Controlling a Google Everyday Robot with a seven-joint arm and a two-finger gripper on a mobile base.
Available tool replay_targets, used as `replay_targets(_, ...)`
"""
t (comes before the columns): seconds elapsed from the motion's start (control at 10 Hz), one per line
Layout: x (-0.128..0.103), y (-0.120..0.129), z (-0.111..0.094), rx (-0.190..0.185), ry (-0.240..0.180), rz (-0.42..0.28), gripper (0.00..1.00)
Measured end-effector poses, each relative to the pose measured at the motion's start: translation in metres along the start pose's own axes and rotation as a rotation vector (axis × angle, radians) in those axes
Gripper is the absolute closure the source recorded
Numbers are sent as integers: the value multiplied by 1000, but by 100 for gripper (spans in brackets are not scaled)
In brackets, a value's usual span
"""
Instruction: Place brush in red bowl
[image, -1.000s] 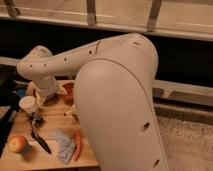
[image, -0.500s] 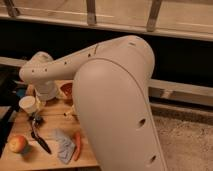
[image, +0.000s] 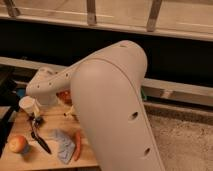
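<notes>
The brush lies on the wooden table at the lower left, its black handle running diagonally down to the right. My gripper hangs from the white arm right over the brush's upper end, well above it. The red bowl shows only as an orange-red sliver behind the arm, to the right of the gripper; most of it is hidden.
A white cup stands just left of the gripper. An apple lies at the left edge. A grey cloth and an orange carrot lie right of the brush. The arm hides the table's right part.
The arm's wrist has shifted slightly right and lower over the brush. The brush and the other objects lie where they were.
</notes>
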Motion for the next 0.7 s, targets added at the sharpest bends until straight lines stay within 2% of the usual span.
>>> replay_targets(0.1,1,11,2,-12,-3,-18,20)
replay_targets(0.6,1,10,3,-14,1,-14,20)
replay_targets(0.7,3,10,11,-16,13,-7,20)
